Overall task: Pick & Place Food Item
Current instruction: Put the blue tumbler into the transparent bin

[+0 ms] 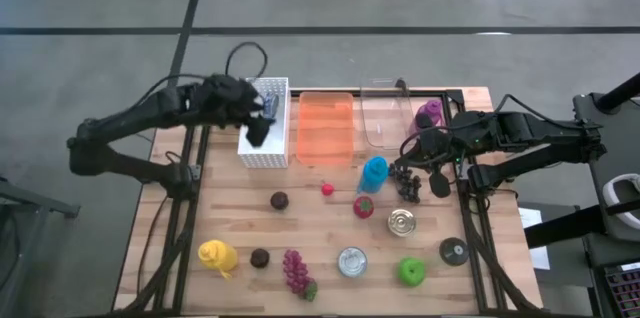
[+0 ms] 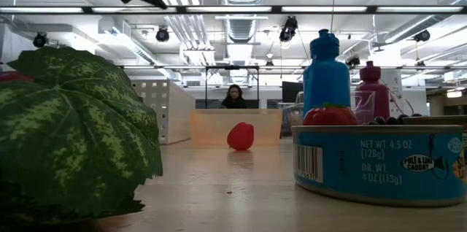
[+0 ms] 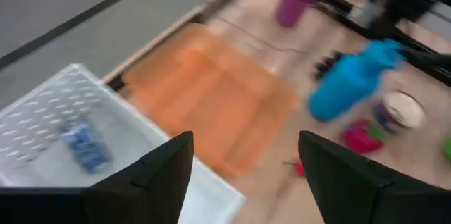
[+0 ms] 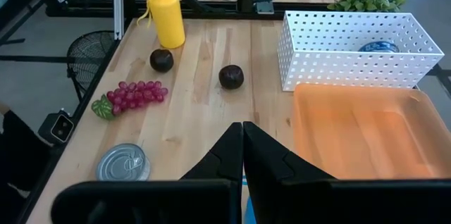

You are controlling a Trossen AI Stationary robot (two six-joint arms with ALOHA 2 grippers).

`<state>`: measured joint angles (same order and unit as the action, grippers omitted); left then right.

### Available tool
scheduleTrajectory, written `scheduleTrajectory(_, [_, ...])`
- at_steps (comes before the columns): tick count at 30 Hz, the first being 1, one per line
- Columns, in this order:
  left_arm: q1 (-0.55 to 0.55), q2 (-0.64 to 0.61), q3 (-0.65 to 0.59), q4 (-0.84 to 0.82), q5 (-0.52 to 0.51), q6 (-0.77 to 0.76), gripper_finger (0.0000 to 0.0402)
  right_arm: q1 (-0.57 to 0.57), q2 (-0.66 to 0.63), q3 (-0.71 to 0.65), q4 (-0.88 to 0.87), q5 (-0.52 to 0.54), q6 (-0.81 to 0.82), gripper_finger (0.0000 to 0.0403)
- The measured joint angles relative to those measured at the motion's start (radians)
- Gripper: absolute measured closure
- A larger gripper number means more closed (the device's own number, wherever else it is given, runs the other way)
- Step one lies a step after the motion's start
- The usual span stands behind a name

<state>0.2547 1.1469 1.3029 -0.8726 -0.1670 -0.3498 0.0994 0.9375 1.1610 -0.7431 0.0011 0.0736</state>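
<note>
My left gripper point(image 1: 260, 130) hovers open above the white perforated basket point(image 1: 265, 123), which stands at the table's far left. In the left wrist view its fingers point(image 3: 165, 171) spread over the basket's near wall point(image 3: 204, 196). A small blue item point(image 3: 84, 146) lies on the basket's floor. My right gripper point(image 1: 408, 156) is shut and holds nothing; it hangs at the right, between the blue bottle point(image 1: 373, 173) and the purple bottle point(image 1: 430, 113), high above the table. In the right wrist view its fingertips point(image 4: 242, 129) meet.
An orange tray point(image 1: 326, 126) and a clear container point(image 1: 385, 118) sit beside the basket. Scattered nearer: a strawberry point(image 1: 365, 206), two cans point(image 1: 401, 222) point(image 1: 352, 261), a green apple point(image 1: 411, 272), red grapes point(image 1: 296, 271), a yellow bottle point(image 1: 217, 256), two dark fruits point(image 1: 279, 200) point(image 1: 260, 257).
</note>
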Motion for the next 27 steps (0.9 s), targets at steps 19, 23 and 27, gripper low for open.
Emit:
scheduleTrajectory(19, [-0.405, 0.002, -0.001, 0.016, -0.263, -0.149, 0.0170, 0.000, 0.054, 0.000, -0.018, -0.003, -0.002, 0.0394])
scheduleTrajectory(23, [-0.404, 0.002, -0.001, 0.015, -0.264, -0.125, 0.0173, 0.000, 0.122, 0.007, -0.063, -0.023, 0.002, 0.0394])
scheduleTrajectory(27, [-0.404, 0.002, -0.001, 0.015, -0.263, -0.094, 0.0173, 0.000, 0.175, 0.054, -0.078, -0.029, 0.003, 0.0394])
